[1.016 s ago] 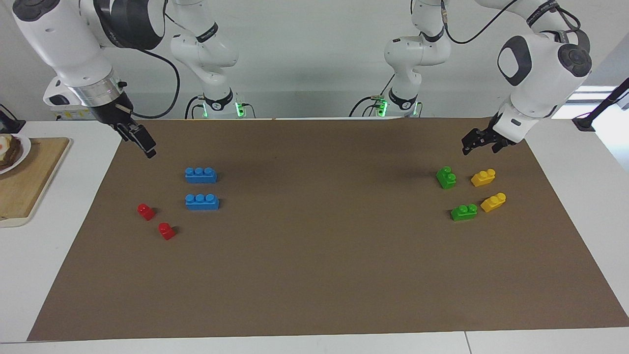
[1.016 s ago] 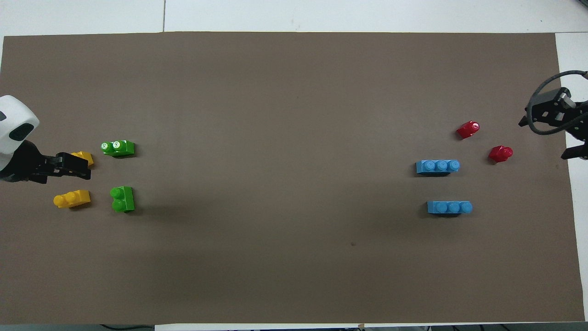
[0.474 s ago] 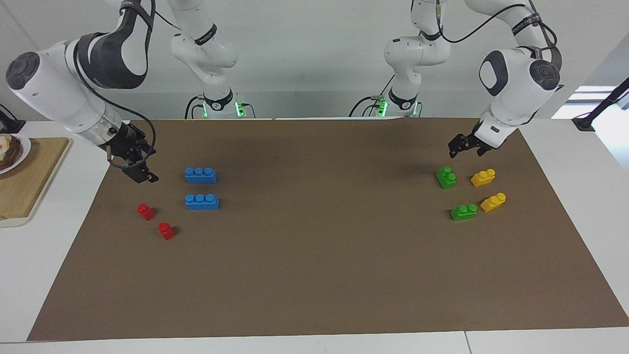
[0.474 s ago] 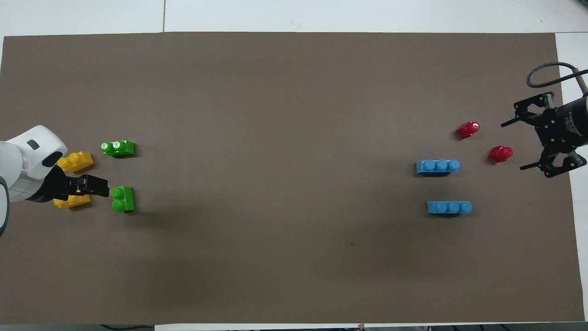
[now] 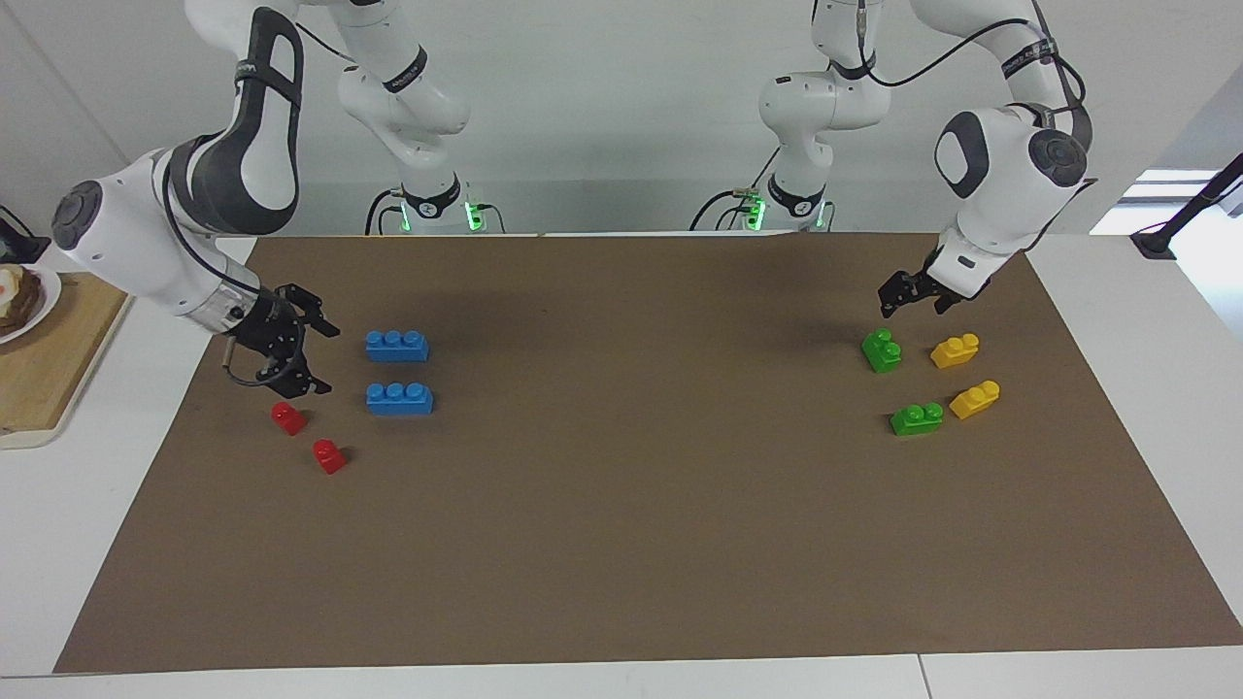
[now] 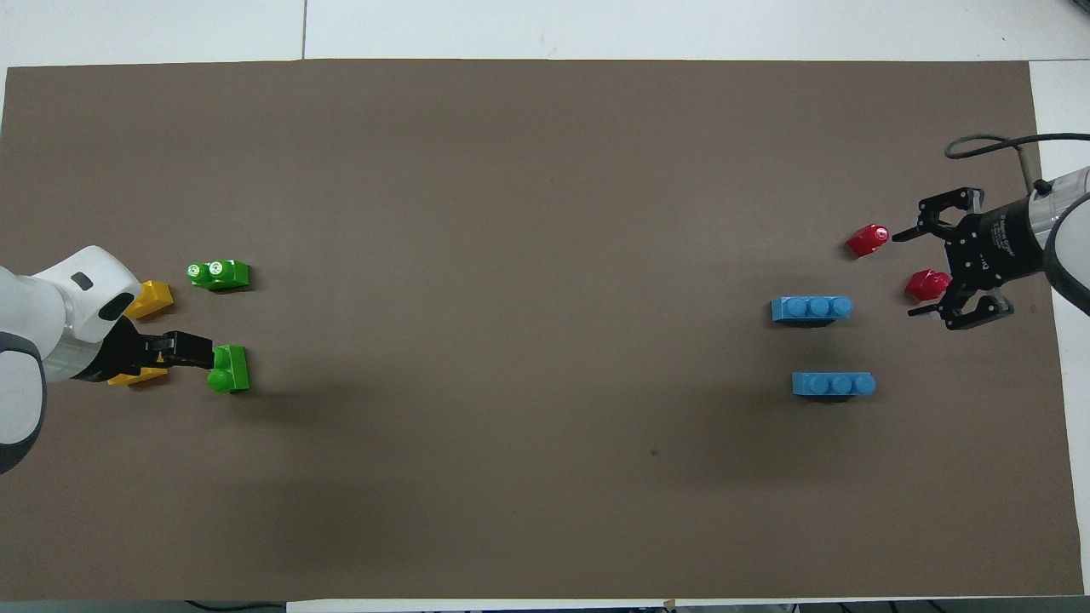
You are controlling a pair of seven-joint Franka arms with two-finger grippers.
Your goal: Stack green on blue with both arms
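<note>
- Both arms have dropped lower and swung in toward their bricks: the right gripper point(image 5: 309, 361) has come down from the mat's edge to hover by the red bricks point(image 5: 288, 417), and the left gripper point(image 5: 910, 295) has slid over to the nearer green brick point(image 5: 882, 350).
- Nothing has been picked up yet; every brick lies loose on the brown mat point(image 5: 621, 505).
- Right fingers point(image 6: 924, 308): spread wide, holding nothing. One red brick sits just by the fingertips; the two blue bricks point(image 5: 397, 346) lie a little ahead of the open jaws, one nearer the robots than the other, well apart from the green pair.
- Left fingers: from the room they look parted and empty, pointing down well above the nearer green brick, seemingly not touching it. The second green brick point(image 5: 917, 418) lies just past that one from the fingertips, and the yellow bricks point(image 5: 956, 350) sit close alongside.
- To do this step well, I'd say the left gripper should straddle the green brick's flat sides squarely, steering clear of the neighbouring yellow one before it closes.
- The right gripper looks best used to pin a blue brick steady, keeping off its studs so the green one can press down flush.
</note>
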